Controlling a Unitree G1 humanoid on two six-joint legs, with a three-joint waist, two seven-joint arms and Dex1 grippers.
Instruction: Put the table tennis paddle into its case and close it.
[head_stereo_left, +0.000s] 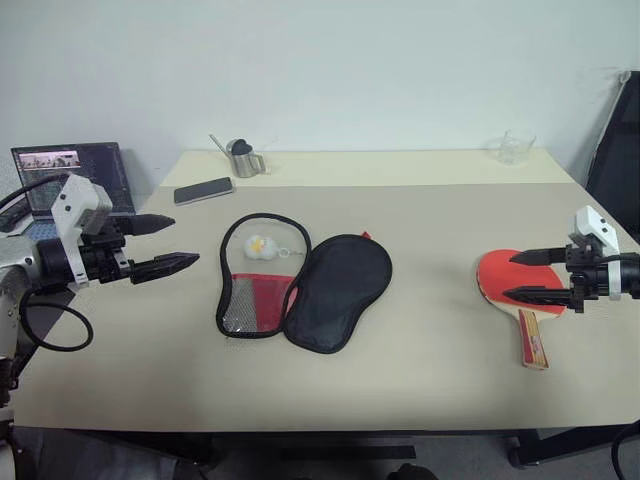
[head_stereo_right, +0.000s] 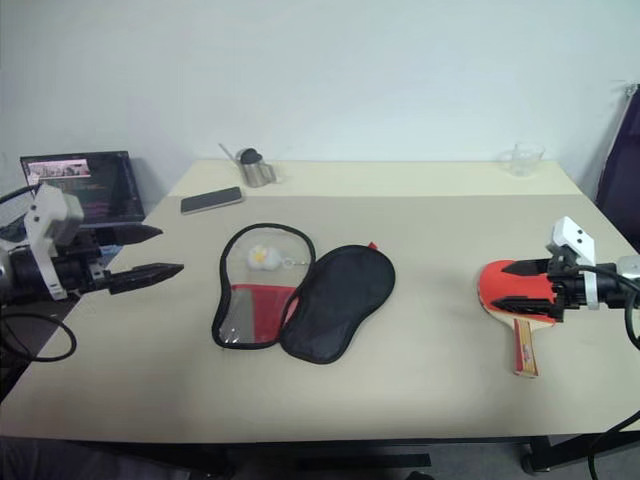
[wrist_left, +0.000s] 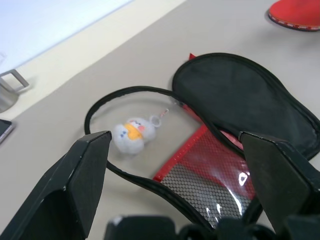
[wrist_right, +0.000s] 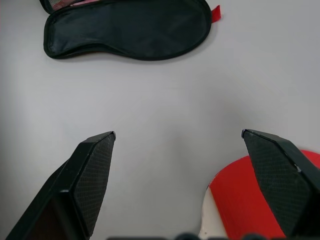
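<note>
Case (head_stereo_left: 305, 288) lies unzipped and spread flat mid-desk (head_stereo_left: 420, 380), white charm (head_stereo_left: 261, 246) inside its loop. Table tennis paddle (head_stereo_left: 505, 280) rests at desk's right side, under right gripper (head_stereo_left: 527, 277). Left gripper (head_stereo_left: 165, 244) hovers left of case. Both grippers' fingers open, empty.

the left arm reaches in from the robot's left side, its wrist turned inward so that the left gripper (head_stereo_left: 165, 245) points across toward the middle and a little downward, its two black fingers (wrist_left: 75, 185) spread wide with nothing between them. the right arm comes in from the robot's right side in a mirrored pose, the right gripper (head_stereo_left: 528, 276) aimed inward and tilted down, its fingers (wrist_right: 90, 175) likewise spread wide apart and holding nothing.
</note>
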